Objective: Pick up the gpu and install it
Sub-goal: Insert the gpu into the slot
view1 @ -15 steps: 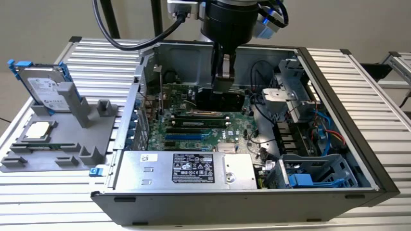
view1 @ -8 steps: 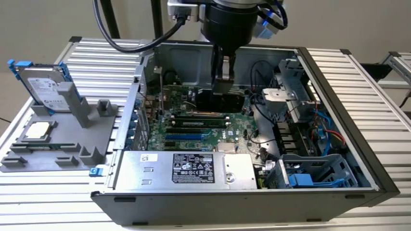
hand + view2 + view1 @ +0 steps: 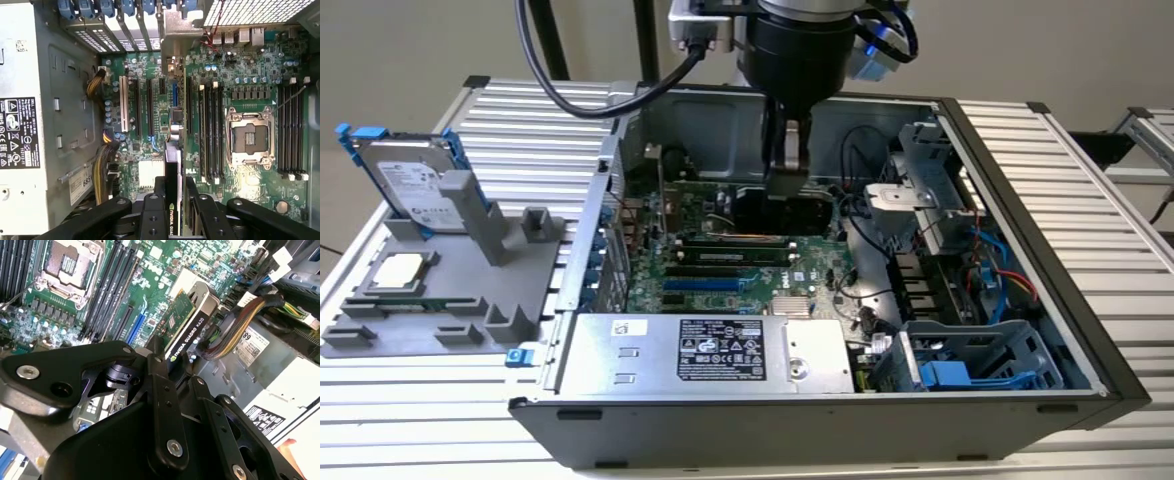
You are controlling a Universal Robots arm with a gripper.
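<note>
My gripper (image 3: 787,165) reaches down into the open computer case (image 3: 1014,170) and is shut on the gpu (image 3: 785,205). The card hangs on edge above the motherboard (image 3: 720,265), apart from it. In the second wrist view the gpu (image 3: 186,322) shows its green circuit board and black shroud edge, clamped between my black fingers (image 3: 159,365). In the first wrist view the gpu (image 3: 172,162) is seen edge-on in the gripper (image 3: 173,192), hovering over the row of expansion slots (image 3: 150,107).
A silver hard drive with blue rails (image 3: 414,185) and a square CPU chip (image 3: 398,270) sit on a grey fixture at the exterior view's left. Inside the case are the power supply (image 3: 707,350), a drive cage (image 3: 961,365), cable bundles (image 3: 240,325) and an empty CPU socket (image 3: 248,137).
</note>
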